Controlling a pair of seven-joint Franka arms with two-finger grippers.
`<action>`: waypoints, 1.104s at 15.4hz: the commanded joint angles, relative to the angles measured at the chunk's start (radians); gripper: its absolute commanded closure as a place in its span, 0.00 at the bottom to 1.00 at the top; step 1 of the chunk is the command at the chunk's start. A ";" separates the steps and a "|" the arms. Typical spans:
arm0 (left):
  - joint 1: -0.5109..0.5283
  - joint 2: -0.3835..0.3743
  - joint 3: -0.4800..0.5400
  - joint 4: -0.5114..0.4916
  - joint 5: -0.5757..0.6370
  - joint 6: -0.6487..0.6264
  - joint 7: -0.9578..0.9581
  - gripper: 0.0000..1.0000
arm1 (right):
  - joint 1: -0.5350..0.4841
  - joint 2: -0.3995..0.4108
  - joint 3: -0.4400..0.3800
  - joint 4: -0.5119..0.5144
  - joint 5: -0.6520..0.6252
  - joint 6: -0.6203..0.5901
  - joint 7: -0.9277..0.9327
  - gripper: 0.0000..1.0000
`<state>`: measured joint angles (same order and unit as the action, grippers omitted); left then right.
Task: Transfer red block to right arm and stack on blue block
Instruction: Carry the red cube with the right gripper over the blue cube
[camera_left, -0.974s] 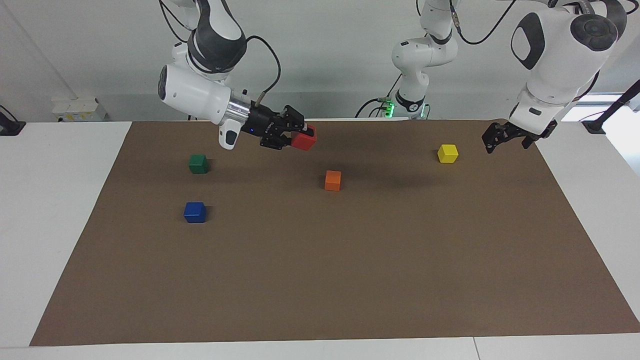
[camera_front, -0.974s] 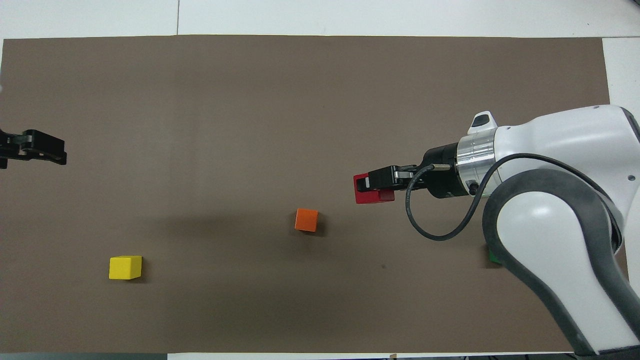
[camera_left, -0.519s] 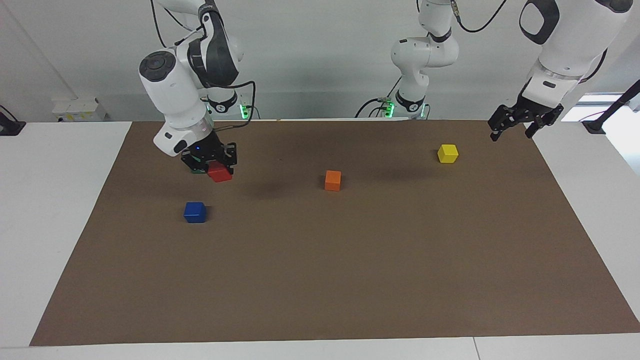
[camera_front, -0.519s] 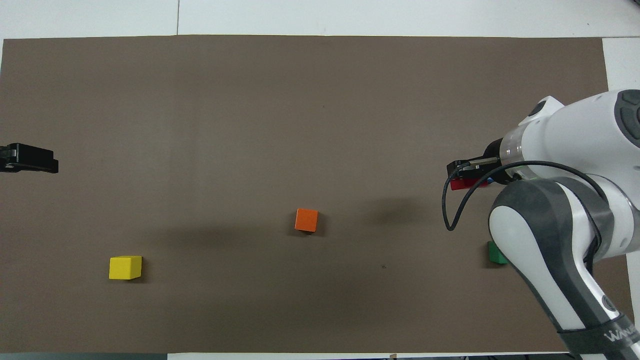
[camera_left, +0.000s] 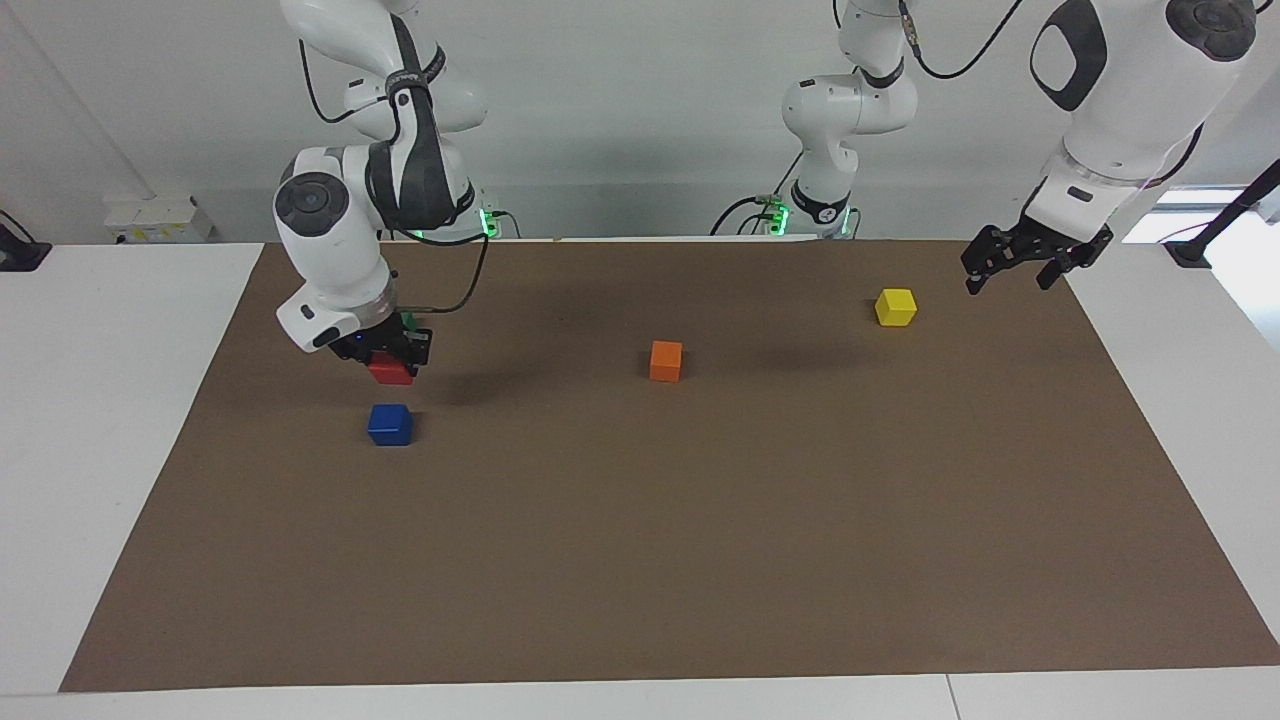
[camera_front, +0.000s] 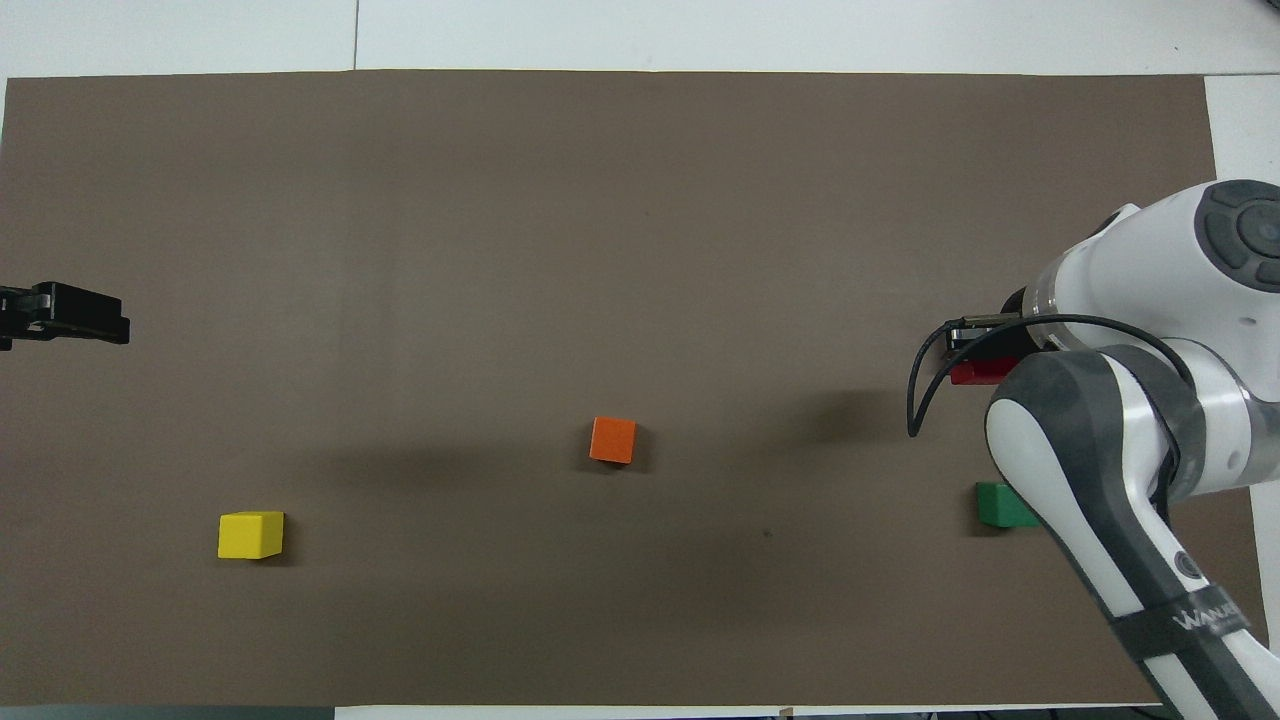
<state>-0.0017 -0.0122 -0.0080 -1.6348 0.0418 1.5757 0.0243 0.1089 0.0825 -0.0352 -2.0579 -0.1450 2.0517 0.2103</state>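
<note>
Right gripper (camera_left: 390, 352) fingers clamp the red block (camera_left: 390, 373), raised over the blue block (camera_left: 390, 424) for stacking. Left gripper (camera_left: 1020, 262) waits, fingers open, empty, near the tabletop's edge.

The right arm (camera_left: 330, 250) bends steeply down, its claw (camera_left: 388, 362) pointing at the table, fingers clamped. The left arm (camera_left: 1110, 110) waits raised at its own end, its claw (camera_left: 1018, 262) spread wide.

Before me a white table (camera_left: 120, 420) carries a broad brown mat (camera_left: 700, 560), a pale grey wall (camera_left: 640, 120) rises at my back with a white socket box (camera_left: 158, 218) low against it, and daylight glares from a window (camera_left: 1215, 215) at one end.
</note>
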 joint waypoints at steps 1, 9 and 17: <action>0.016 -0.077 -0.001 -0.069 0.004 0.016 0.031 0.00 | -0.024 0.014 0.014 -0.039 -0.033 0.091 0.035 1.00; 0.009 -0.055 -0.003 -0.065 0.007 0.086 0.075 0.00 | -0.034 0.037 0.014 -0.086 -0.051 0.240 0.047 1.00; 0.008 -0.055 -0.047 -0.065 0.007 0.082 0.103 0.00 | -0.092 0.039 0.015 -0.104 -0.054 0.304 -0.028 1.00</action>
<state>0.0067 -0.0589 -0.0481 -1.6836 0.0418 1.6375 0.1097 0.0666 0.1318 -0.0349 -2.1396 -0.1729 2.3167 0.2197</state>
